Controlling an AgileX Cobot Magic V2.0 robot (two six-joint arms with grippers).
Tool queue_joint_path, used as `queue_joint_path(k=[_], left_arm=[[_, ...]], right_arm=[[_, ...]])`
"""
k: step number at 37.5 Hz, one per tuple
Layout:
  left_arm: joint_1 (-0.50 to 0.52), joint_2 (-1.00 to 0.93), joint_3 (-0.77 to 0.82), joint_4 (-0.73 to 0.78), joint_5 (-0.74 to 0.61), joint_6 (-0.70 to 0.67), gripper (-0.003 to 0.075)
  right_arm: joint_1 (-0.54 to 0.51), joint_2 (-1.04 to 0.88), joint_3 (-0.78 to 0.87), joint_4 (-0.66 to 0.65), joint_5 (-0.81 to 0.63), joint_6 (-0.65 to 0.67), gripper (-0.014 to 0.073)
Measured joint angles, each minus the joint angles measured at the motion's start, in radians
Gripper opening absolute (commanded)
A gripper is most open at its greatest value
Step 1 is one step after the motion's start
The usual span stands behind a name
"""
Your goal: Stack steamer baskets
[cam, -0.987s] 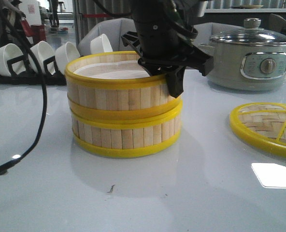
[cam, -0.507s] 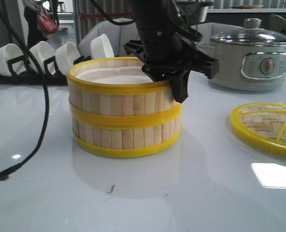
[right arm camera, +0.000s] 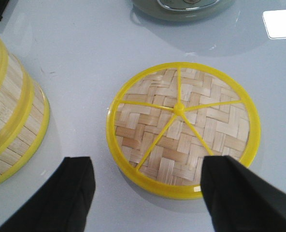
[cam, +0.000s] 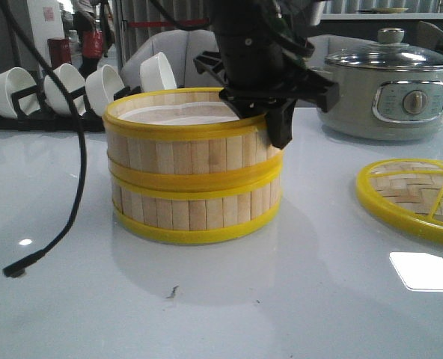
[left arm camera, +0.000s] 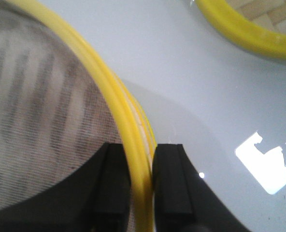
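- My left gripper is pinched on the upper steamer basket — one finger inside the rim over the white liner, the other outside against the slats, the yellow rim squeezed between them.
- In the front view the left arm comes down from above onto the right side of that basket, one black finger hanging over its outer wall.
- The upper steamer basket sits on the lower steamer basket, rims meeting in a yellow band; the upper one looks a touch tilted, its right side higher.
- Inside the upper basket I see only the white liner; the lower one's inside is hidden.
- My right gripper is spread wide and holds nothing; it hovers above the woven bamboo lid, which lies flat on the white table to the right of the stack, apart from it.
- Behind the lid stands the grey electric pot with its glass lid on.
- Back left, white bowls stand on edge in a black rack.
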State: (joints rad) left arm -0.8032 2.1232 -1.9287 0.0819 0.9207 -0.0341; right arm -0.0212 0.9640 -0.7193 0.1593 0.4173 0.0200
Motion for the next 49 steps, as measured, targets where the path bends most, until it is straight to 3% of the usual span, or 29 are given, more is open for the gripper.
queue_joint_path(k=[4, 18, 23, 28, 31, 49], left_arm=[[0.0, 0.0, -0.053, 0.009, 0.015, 0.0, 0.041], [0.0, 0.0, -0.126, 0.067, 0.086, -0.007, 0.0401], [0.0, -0.005, -0.145, 0.164, 0.095, -0.062, 0.0318], [0.007, -0.048, -0.147, 0.284, 0.097, -0.1, 0.0071], [0.023, -0.093, -0.147, 0.309, 0.097, -0.105, 0.0106], [0.255, -0.491, -0.097, 0.241, 0.106, -0.129, 0.0087]], right_arm=[[0.0, 0.0, 0.0, 0.0, 0.002, 0.0, 0.057], [0.0, 0.0, 0.0, 0.0, 0.002, 0.0, 0.057], [0.0, 0.0, 0.0, 0.0, 0.002, 0.0, 0.057], [0.0, 0.0, 0.0, 0.0, 0.002, 0.0, 0.057], [0.0, 0.0, 0.0, 0.0, 0.002, 0.0, 0.057], [0.0, 0.0, 0.0, 0.0, 0.002, 0.0, 0.057]])
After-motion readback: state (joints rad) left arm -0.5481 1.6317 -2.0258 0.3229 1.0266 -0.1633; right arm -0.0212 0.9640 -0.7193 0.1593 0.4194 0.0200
